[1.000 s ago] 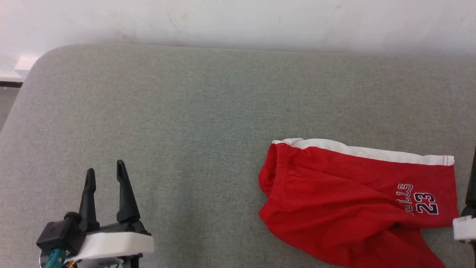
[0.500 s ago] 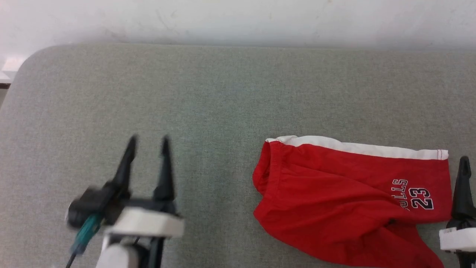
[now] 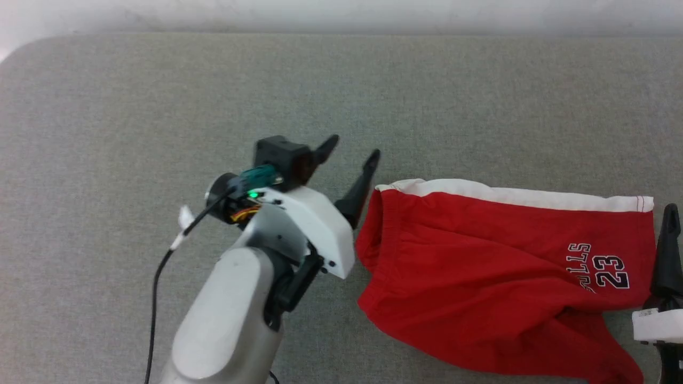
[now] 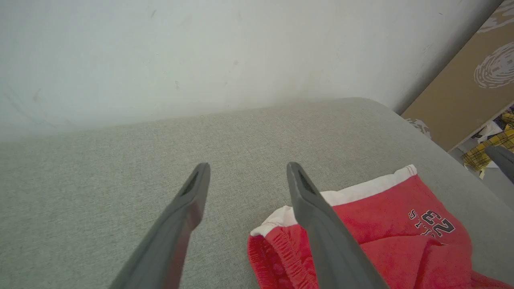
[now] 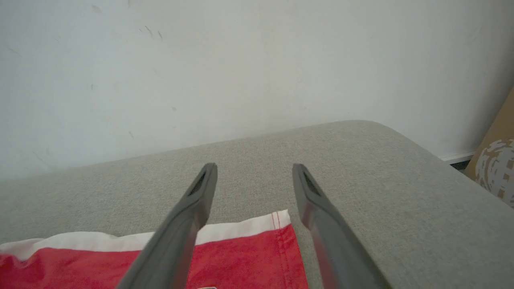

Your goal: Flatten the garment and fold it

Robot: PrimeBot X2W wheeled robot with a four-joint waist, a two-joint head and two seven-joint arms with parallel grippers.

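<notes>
One rumpled red garment [image 3: 480, 277] (white-edged)

even, soft, bright light; faint shadows; wide-angle stretch in wrist views

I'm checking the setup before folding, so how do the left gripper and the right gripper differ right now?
The left gripper sits at the gathered elastic end of the red shorts; the right gripper sits at the opposite hem end, near the 23. In the head view, the left gripper angles diagonally toward the shorts, while the right gripper points straight up. Both are open and hold nothing.
</notes>
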